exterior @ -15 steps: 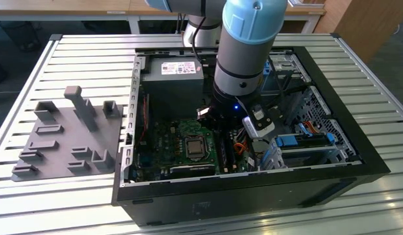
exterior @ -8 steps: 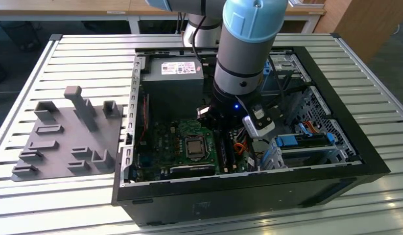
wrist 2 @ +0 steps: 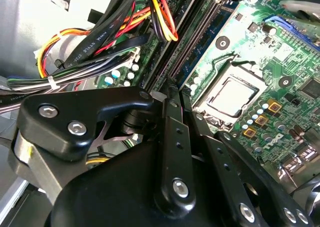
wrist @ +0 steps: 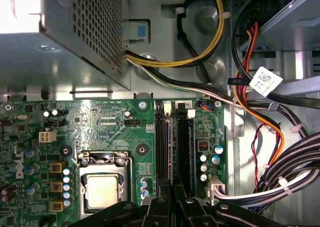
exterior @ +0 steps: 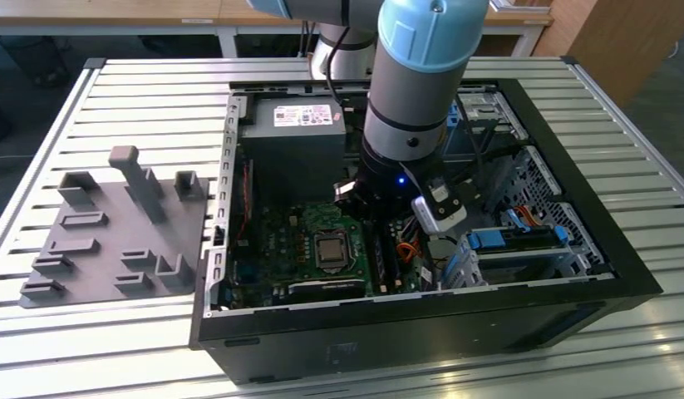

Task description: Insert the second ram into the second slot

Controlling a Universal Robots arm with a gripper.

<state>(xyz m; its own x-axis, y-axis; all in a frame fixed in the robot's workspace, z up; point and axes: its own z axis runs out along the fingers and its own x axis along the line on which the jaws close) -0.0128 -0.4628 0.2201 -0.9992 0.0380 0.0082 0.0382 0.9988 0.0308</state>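
My gripper (exterior: 381,224) is low inside the open computer case, right over the black memory slots (exterior: 388,262) beside the processor socket. In both wrist views its black fingers (wrist: 161,197) come together to a narrow gap, in line with the slot rows (wrist: 161,137). The gripper (wrist 2: 176,87) is shut on nothing. A thin blue ram runs along the slots (wrist 2: 192,32), edge-on. How deep it sits in its slot I cannot tell. The gripper (wrist: 173,188) stands on the line between the slot pairs.
The processor socket (wrist: 102,189) lies beside the slots. Bundled cables (wrist 2: 100,37) and orange and red wires (wrist: 250,117) crowd the other side. The power supply box (exterior: 292,141) fills a back corner of the case. Blue drive-bay clips (exterior: 514,239) are near the arm. A grey fixture (exterior: 109,233) stands outside the case.
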